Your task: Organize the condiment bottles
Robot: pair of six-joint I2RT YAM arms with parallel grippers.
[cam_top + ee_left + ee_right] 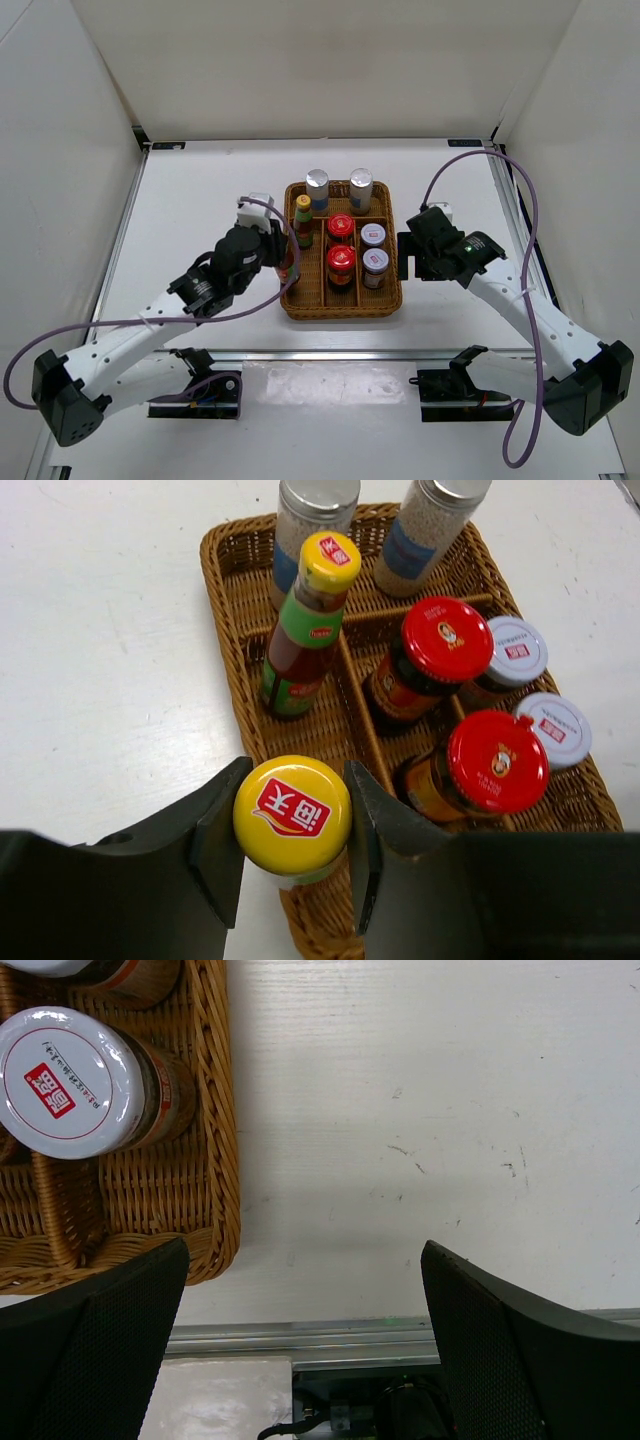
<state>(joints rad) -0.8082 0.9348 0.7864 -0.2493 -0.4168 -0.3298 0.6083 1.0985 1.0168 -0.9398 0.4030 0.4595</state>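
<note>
Left fingers (215, 840) clasp yellow-capped bottle (292, 815); white table (100, 680), white walls (320, 60).

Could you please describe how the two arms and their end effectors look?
The left arm and right arm have white links, black joints and black bases. A purple cable loops along each. The left end effector and right end effector have broad black fingers; the right one's look finely dotted.
</note>
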